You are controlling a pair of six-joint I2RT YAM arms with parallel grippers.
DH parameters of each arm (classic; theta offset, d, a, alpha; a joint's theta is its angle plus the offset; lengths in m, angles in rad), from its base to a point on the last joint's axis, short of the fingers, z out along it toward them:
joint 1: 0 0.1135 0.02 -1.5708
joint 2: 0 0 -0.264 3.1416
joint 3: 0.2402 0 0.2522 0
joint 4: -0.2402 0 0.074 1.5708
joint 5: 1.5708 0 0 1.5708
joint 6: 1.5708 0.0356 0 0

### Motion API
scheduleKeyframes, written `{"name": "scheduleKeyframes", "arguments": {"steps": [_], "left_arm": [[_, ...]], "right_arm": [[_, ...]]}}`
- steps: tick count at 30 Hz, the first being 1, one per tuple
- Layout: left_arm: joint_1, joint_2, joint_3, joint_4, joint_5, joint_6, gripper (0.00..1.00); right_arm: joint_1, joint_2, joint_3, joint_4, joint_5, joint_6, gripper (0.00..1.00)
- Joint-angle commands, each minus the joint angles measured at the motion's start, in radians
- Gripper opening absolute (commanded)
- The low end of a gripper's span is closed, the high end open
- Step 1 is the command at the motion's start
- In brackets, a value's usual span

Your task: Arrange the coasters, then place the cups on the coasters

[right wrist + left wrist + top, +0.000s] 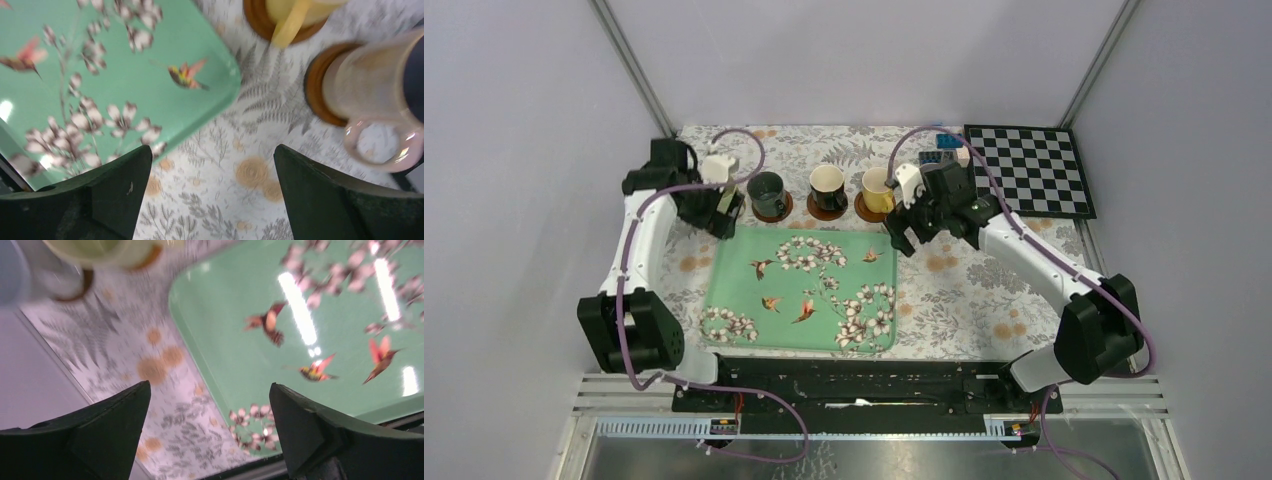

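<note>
The left end effector (210,390) and right end effector (212,150) hung wide and empty by the cups (827,183), seated on coasters (826,210) in a far row (beyond the tray (724,250)); a straight upward retreat would likely best spare handles.

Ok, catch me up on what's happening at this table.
Two robot arms are setting cups on wooden coasters behind a green floral tray. The dark green cup, cream cup and yellow cup sit on coasters in a row. The left arm and right arm hover at either end, jaws open and empty. The wrist views show a pinkish cup and a pale green cup, each on a coaster too.
</note>
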Motion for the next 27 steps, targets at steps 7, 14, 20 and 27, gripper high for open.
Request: {"name": "scheduleKeyframes", "arguments": {"steps": [7,14,20,27], "left_arm": [[-0.072,0.228,0.575,-0.114,0.133,-0.178,0.99],[-0.072,0.162,0.489,0.115,0.093,-0.390,0.99],[-0.071,0.098,0.349,0.218,0.046,-0.446,0.99],[-0.072,0.103,0.329,0.234,0.039,-0.451,0.99]], "right_arm": [[-0.044,-0.045,0.229,0.096,0.002,0.178,1.00],[-0.244,-0.067,0.232,0.134,0.012,0.281,1.00],[-0.368,-0.100,0.191,0.150,0.004,0.274,1.00],[-0.383,-0.128,0.124,0.159,-0.011,0.265,1.00]]}}
